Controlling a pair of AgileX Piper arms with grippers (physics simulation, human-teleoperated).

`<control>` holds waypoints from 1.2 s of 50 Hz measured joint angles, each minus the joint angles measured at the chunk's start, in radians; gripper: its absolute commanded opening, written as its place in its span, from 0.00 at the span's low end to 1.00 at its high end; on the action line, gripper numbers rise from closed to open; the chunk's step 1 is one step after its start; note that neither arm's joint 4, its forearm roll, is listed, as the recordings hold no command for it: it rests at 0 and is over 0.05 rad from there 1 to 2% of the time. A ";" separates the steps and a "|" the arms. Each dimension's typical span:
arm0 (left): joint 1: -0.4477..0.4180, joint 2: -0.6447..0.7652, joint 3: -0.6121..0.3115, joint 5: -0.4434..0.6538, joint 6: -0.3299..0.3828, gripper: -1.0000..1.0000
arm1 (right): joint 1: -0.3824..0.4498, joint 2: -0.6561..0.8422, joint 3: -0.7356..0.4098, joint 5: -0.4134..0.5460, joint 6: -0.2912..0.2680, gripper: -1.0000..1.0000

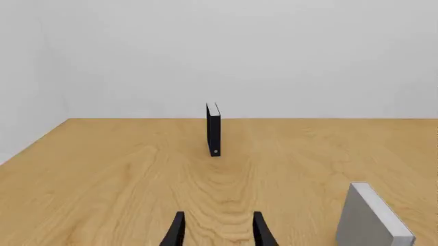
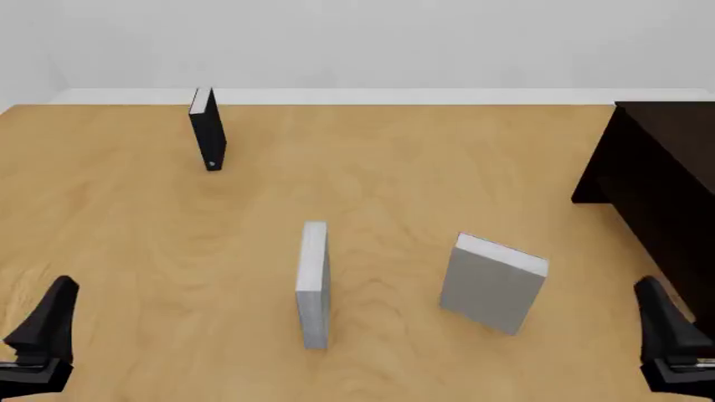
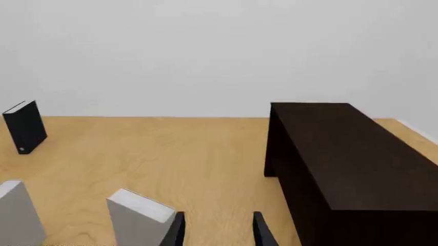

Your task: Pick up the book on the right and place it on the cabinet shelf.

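Note:
The book (image 2: 491, 285) is light grey and thick with a paler page edge. It stands tilted on the table right of centre, and the right wrist view shows the book (image 3: 137, 218) close beside one finger. My right gripper (image 2: 659, 306) is open near the front right, a little to the right of the book and clear of it; my right gripper (image 3: 217, 233) holds nothing. My left gripper (image 2: 56, 306) is open and empty at the front left, as the left gripper (image 1: 219, 233) also shows. The dark cabinet (image 2: 659, 184) stands at the right edge; its shelf board is not distinguishable.
A slimmer grey book (image 2: 314, 285) stands edge-on at the table's centre, and the slimmer grey book (image 1: 370, 218) lies off to one side of the left gripper. A black book (image 2: 207, 130) stands upright at the far left. The wooden table (image 2: 369, 176) ends at a white wall.

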 measured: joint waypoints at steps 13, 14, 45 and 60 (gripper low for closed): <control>-0.017 0.003 -0.009 0.003 0.023 1.00 | 0.029 0.091 -0.102 0.018 -0.063 1.00; -0.018 0.003 -0.009 0.003 0.025 1.00 | 0.031 0.097 -0.116 0.026 -0.070 1.00; -0.057 0.010 -0.012 0.015 0.089 1.00 | 0.180 0.479 -0.698 0.419 -0.339 1.00; -0.070 0.008 -0.020 0.018 0.111 1.00 | 0.281 0.696 -0.966 0.590 -0.460 1.00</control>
